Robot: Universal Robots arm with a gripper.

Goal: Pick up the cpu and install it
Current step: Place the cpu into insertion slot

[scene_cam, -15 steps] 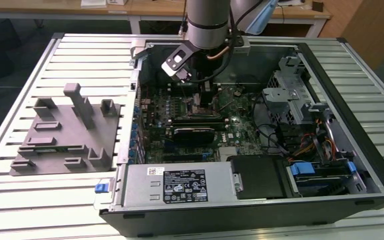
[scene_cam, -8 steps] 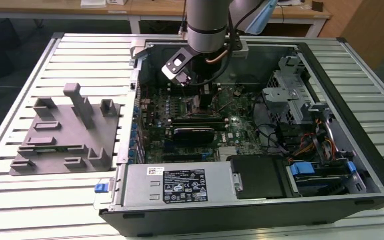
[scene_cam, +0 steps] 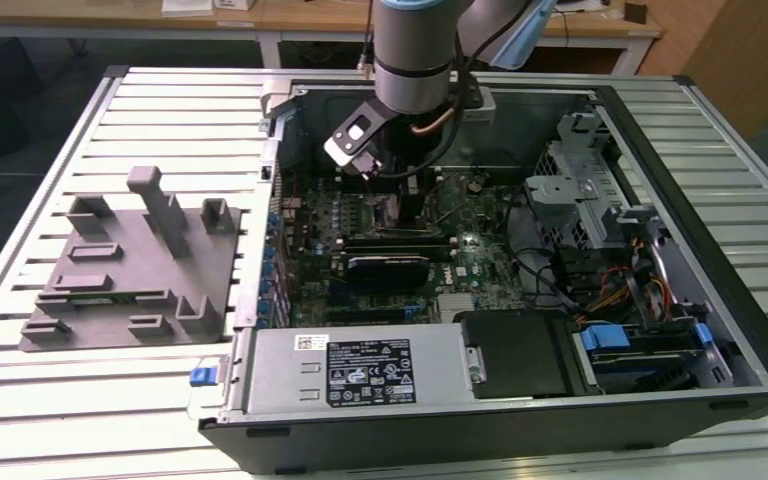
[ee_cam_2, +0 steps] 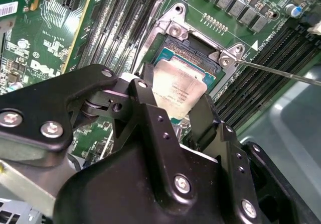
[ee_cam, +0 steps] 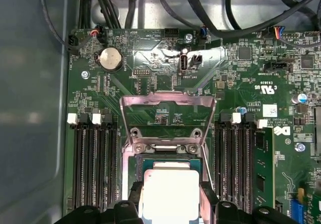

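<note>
Cpu [ee_cam_2: 180,86] is being held by opposite edges in the end effector [ee_cam_2: 173,98], squarely over the open socket [ee_cam_2: 193,52]; load plate [ee_cam: 168,99] is standing flipped back, leaving the seat clear.

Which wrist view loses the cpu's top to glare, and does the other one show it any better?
In the first wrist view the cpu top is blown out to plain white, though its edges still read against the darker surround; in the second wrist view the cpu is more evenly lit, with faint surface marking visible.
</note>
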